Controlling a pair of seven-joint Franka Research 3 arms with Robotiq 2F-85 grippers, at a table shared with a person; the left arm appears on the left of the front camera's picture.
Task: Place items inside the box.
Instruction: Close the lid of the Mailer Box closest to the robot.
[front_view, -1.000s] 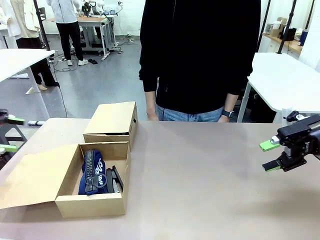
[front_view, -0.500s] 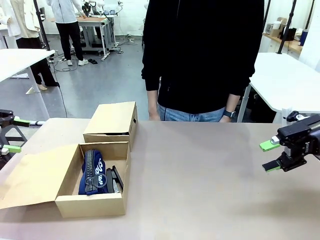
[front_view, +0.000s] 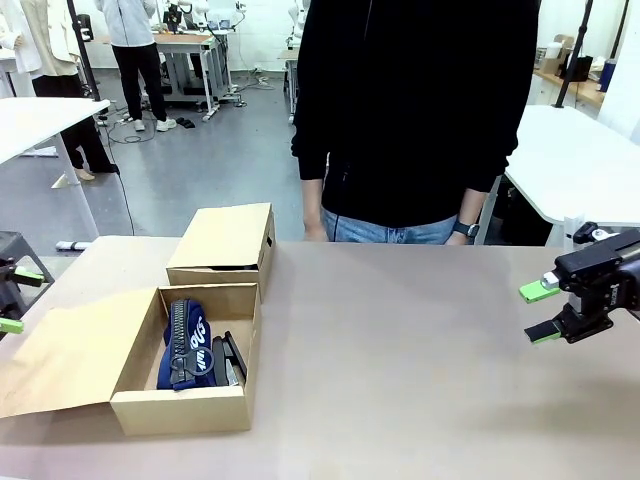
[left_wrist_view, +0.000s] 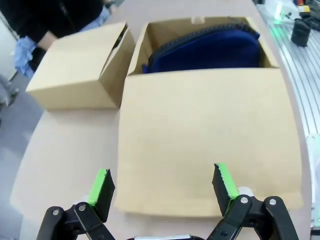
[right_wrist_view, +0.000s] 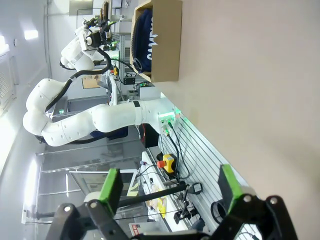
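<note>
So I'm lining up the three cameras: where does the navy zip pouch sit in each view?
Front view: navy zip pouch lower left, inside the open box.
Left wrist view: pouch top centre, in that box, beyond its flap.
Right wrist view: pouch top, left of centre, in the box, sideways.
Shared landmark: the open box.

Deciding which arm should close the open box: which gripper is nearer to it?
Left. The left gripper hovers just over the outer edge of the open box's folded-out lid; the right gripper hangs across the table at its far right side.
</note>
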